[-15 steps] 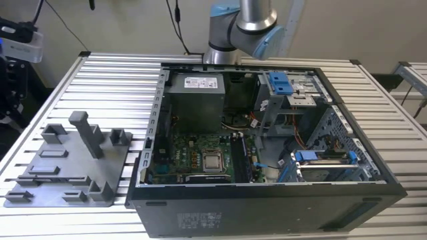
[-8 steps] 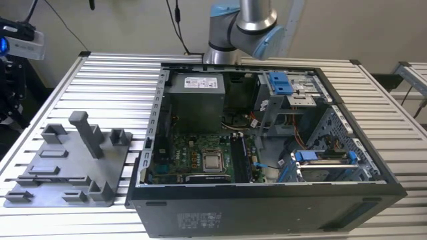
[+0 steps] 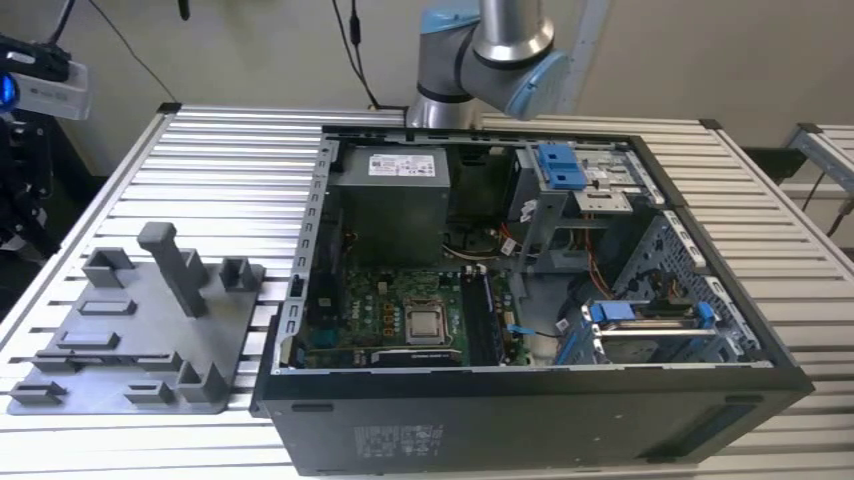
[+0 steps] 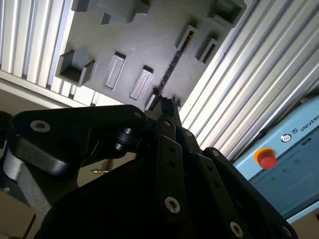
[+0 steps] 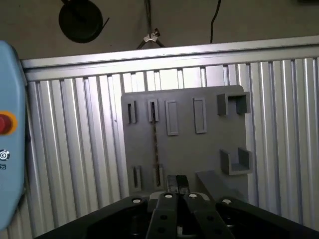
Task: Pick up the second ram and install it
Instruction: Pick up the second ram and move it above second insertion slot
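Observation:
The second ram [image 5: 155, 144] is a thin dark stick standing on edge in the grey tray [image 5: 209, 144], held between two slotted holder blocks. In the second wrist view the ram [image 4: 169, 69] runs away from the fingertips across the tray [image 4: 124, 40]. My gripper [image 5: 178, 183] hovers well above the near end of the stick, apart from it. Its black fingers are together with nothing between them, and in the second wrist view the gripper [image 4: 168, 107] points down at the stick's near end. In the exterior view the tray [image 3: 134, 340] lies at the left, beside the open computer case [image 3: 534, 300].
The green motherboard [image 3: 400, 310] with its long black slots [image 3: 487, 320] lies inside the case. The tall grey post [image 3: 174, 265] and other holder blocks rise from the tray. A blue box with a red button [image 4: 266, 159] sits past the slatted table's edge.

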Controlling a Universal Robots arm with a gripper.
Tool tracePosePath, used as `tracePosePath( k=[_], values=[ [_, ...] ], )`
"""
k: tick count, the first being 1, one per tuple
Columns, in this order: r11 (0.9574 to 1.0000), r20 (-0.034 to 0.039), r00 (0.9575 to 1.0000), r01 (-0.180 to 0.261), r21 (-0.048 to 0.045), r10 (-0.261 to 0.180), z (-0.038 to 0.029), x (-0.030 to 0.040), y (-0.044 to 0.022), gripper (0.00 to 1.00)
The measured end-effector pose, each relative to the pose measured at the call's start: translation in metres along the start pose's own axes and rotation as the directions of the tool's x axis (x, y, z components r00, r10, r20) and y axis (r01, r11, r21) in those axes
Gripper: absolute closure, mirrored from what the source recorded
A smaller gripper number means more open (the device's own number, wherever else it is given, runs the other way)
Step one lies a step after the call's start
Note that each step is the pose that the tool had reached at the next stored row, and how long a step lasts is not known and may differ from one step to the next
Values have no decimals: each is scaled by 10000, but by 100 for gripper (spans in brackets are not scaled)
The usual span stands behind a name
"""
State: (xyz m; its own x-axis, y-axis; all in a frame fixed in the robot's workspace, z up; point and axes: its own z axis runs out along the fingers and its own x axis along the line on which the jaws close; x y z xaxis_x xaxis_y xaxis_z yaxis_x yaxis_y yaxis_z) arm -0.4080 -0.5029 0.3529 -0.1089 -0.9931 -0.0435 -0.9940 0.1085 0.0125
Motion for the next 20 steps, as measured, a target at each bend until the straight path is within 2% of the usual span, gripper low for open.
tracePosePath(
  k=[1, 2, 4, 5, 7, 11, 17, 19, 20],
  values=[
    [10000, -1, 10000, 0, 0, 0, 0, 0, 0, 82],
    [10000, 0, 10000, 1, 0, -1, 0, 0, 0, 82],
    [10000, 0, 10000, 2, 0, -2, 0, 0, 0, 70],
    [10000, 0, 10000, 2, 0, -2, 0, 0, 0, 70],
    [10000, 0, 10000, 3, 0, -3, 0, 0, 0, 58],
    [10000, -1, 10000, 4, -1, -4, 9, 0, -1, 58],
    [10000, -1, 10000, 5, 3, -5, 74, 3, -1, 58],
    [10000, 3, 10000, 4, 37, -4, 95, 3, 1, 58],
    [10000, 11, 10000, 7, 86, -7, 105, 4, 2, 58]
  ],
)
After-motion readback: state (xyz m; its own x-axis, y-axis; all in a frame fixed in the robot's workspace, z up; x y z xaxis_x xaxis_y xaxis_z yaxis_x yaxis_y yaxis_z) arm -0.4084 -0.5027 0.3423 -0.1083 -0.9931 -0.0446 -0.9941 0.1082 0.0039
